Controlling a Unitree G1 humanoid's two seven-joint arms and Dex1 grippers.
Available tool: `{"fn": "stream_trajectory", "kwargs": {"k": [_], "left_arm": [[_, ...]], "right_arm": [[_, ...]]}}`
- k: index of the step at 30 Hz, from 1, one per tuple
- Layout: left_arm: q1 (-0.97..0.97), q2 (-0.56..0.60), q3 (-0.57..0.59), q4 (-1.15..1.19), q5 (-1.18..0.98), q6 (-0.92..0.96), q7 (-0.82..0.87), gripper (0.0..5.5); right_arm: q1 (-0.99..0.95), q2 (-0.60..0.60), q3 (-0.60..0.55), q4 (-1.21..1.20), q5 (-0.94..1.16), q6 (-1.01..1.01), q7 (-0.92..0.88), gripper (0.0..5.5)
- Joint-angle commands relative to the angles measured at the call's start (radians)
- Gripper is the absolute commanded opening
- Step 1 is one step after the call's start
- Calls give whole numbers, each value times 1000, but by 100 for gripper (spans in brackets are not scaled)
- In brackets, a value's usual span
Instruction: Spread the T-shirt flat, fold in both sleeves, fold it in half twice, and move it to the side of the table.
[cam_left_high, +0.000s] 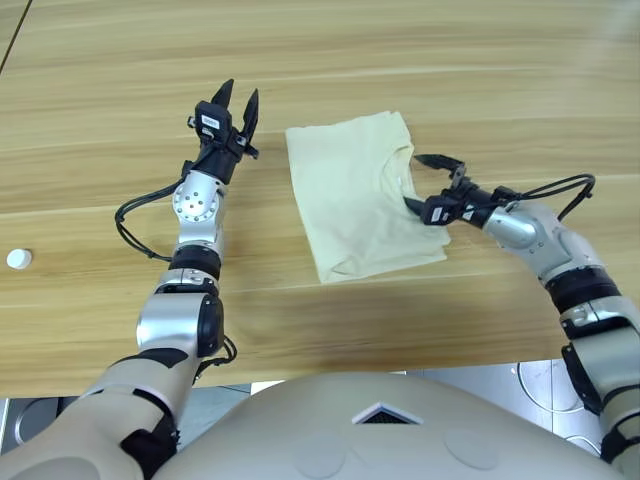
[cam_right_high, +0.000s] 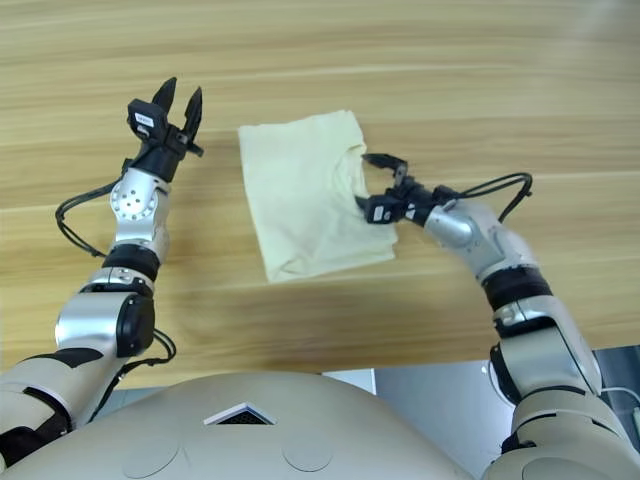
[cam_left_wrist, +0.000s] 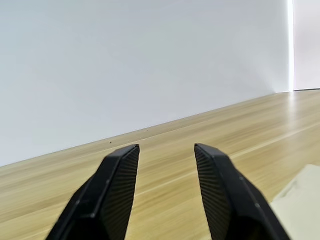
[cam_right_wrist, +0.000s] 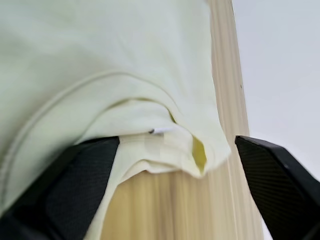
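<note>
A pale yellow T-shirt (cam_left_high: 355, 200) lies folded into a compact rectangle on the wooden table (cam_left_high: 480, 60), collar toward its right edge. My right gripper (cam_left_high: 413, 180) is open at that edge, its fingers straddling the collar fold. In the right wrist view one finger (cam_right_wrist: 75, 170) rests against the fabric (cam_right_wrist: 125, 75) while the other finger (cam_right_wrist: 275, 165) stands off over bare wood. My left gripper (cam_left_high: 241, 92) is open and holds nothing, pointing at the far side of the table just left of the shirt's far left corner. Its two fingers (cam_left_wrist: 120, 185) frame bare wood and a white wall.
A small white round cap (cam_left_high: 18, 259) lies at the table's left edge. The table's front edge (cam_left_high: 420, 360) runs close below the shirt. Bare wood spreads beyond the shirt and on both sides.
</note>
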Motion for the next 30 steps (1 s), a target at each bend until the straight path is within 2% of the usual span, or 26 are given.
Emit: {"fn": "stream_trajectory", "kwargs": {"k": [1, 4, 6, 10, 13, 20, 30], "left_arm": [[8, 11, -6, -8, 12, -3, -4, 205], [15, 11, -12, -18, 13, -7, -6, 205], [49, 17, -57, -53, 44, -32, -50, 205], [210, 73, -200, -268, 39, -122, -276, 205], [316, 121, -264, -447, -9, -115, -389, 205], [367, 161, -282, -524, 80, -93, -347, 205], [375, 187, -301, -529, 103, -96, -338, 205]], "right_arm": [[178, -60, 91, -110, 17, -22, 173, 431], [226, -93, 71, -210, 74, -10, 203, 431], [199, -81, 37, -197, 53, 38, 163, 431], [222, -77, -1, -261, 79, 70, 150, 431], [223, -81, -58, -292, 86, 122, 117, 431], [262, -105, -135, -339, 27, 217, 59, 431], [342, -84, -292, -573, 274, 212, 98, 431]]}}
